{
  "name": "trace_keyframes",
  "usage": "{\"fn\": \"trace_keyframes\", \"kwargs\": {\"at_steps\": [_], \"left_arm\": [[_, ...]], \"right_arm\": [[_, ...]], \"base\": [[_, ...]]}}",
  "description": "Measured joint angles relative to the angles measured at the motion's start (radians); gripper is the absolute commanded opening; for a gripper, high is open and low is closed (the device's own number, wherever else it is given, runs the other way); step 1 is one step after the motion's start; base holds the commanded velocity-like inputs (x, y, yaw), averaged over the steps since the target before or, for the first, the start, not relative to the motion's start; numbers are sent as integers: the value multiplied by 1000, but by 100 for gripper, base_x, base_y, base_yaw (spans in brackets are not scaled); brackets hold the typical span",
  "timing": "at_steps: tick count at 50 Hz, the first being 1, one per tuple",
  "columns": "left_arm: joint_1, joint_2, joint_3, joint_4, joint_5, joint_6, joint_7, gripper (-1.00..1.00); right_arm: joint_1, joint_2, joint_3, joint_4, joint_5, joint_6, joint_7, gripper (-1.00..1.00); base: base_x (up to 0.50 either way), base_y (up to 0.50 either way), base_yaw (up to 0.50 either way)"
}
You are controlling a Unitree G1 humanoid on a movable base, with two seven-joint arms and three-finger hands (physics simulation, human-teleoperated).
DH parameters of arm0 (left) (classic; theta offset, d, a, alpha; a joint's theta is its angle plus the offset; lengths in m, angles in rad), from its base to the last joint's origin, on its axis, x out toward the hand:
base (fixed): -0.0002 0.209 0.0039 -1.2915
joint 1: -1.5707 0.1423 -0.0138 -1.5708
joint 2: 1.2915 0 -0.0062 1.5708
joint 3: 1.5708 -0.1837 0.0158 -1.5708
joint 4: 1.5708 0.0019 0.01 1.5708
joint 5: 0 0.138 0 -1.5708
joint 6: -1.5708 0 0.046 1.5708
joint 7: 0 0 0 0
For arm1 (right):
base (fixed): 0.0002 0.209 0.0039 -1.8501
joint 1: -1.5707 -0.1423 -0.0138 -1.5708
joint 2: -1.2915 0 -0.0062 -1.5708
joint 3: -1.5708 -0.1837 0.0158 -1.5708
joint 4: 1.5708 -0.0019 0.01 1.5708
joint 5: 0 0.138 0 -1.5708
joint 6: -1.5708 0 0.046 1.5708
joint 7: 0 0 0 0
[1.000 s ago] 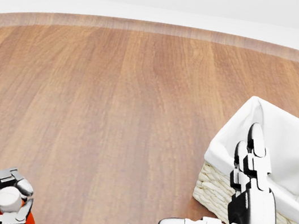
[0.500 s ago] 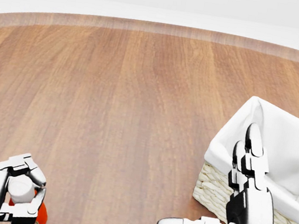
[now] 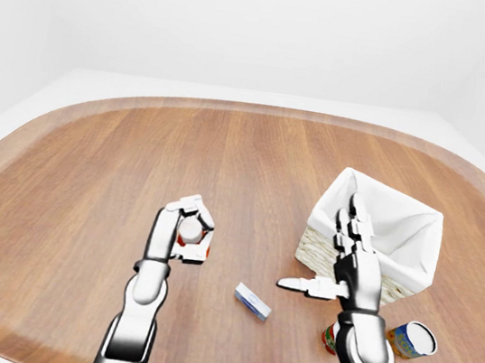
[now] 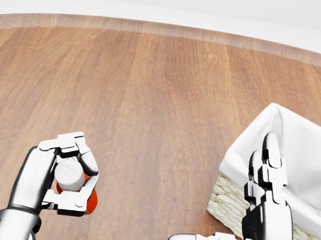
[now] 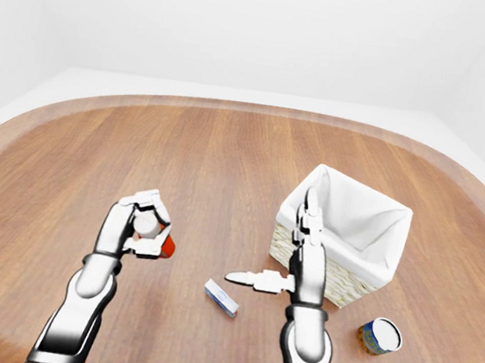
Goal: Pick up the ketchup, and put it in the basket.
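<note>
Here the table [image 3: 89,168] carries the basket [image 3: 405,226] toward its right edge, the right hand [image 4: 240,232] beside it splayed empty, and the left hand [image 4: 64,181] clamps the ketchup [image 4: 73,182] left of centre, best carried level over the rim.

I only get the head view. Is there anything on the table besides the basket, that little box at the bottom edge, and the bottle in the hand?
Observer: Yes. The right-eye view shows a can with a blue and yellow label, lower right of the basket.
Operator: Just that one?
Observer: No. In the left-eye view a second can, a red one, peeks out from behind the right arm.
Operator: Is the box whole?
Observer: Yes. The box is a small white-and-blue carton lying flat.
</note>
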Motion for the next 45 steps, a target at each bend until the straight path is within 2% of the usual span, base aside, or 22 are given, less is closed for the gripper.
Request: {"fn": "trace_keyframes", "kwargs": {"at_steps": [9,27,45], "left_arm": [[-28,-18,-48,-74,2,70,-20,-93],[-43,-49,-142,-216,24,70,-35,-93],[-61,-84,-234,-245,12,70,-34,-92]], "right_arm": [[2,0,0,-2,1,0,2,100],[3,0,6,-1,0,-3,2,100],[7,-1,17,-3,-10,-7,-6,100]], "base": [[0,0,0],[0,0,0],[0,0,0]]}}
